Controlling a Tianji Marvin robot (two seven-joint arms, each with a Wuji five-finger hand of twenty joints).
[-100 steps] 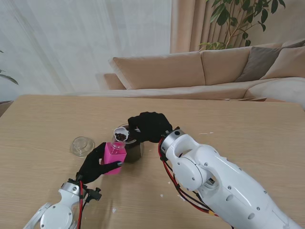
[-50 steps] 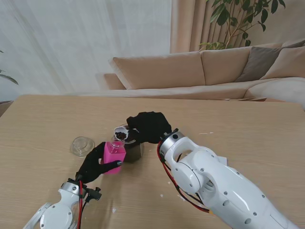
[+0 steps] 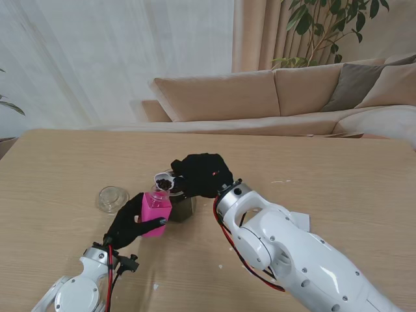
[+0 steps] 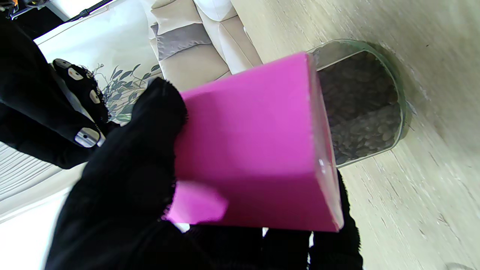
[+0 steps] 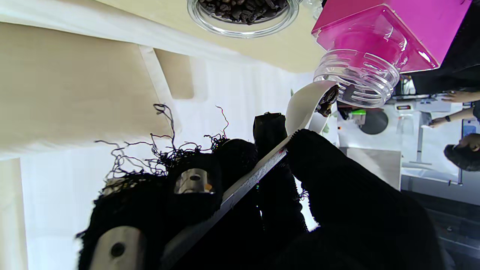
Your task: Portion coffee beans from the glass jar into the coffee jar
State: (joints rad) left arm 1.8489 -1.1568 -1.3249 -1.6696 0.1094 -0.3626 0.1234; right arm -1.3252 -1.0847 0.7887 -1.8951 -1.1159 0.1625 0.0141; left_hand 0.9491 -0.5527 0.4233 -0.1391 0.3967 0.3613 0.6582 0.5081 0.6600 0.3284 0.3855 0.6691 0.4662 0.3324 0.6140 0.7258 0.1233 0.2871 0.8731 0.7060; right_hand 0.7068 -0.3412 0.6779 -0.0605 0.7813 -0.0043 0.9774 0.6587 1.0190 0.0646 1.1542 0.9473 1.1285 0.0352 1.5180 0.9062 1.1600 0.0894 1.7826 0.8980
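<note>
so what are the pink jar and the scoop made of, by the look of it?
Pink jar: likely clear plastic. See-through threaded neck, glossy highlights, pink probably a label or tint. Scoop: white, smooth, matte bowl, plastic or ceramic, can't tell which. Its handle looks speckled grey, maybe metal.

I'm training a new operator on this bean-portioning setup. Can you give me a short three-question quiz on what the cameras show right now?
1. True or false: the left hand holds the pink coffee jar.
2. What does the right hand hold? A) a lid B) a spoon carrying beans C) nothing
3. Fill in: the glass jar of beans stands ____ the pink jar.

Key
1. True; its fingers wrap the jar.
2. B; the spoon's tip is at the pink jar's open mouth.
3. Right beside, on the robot's right.
</note>
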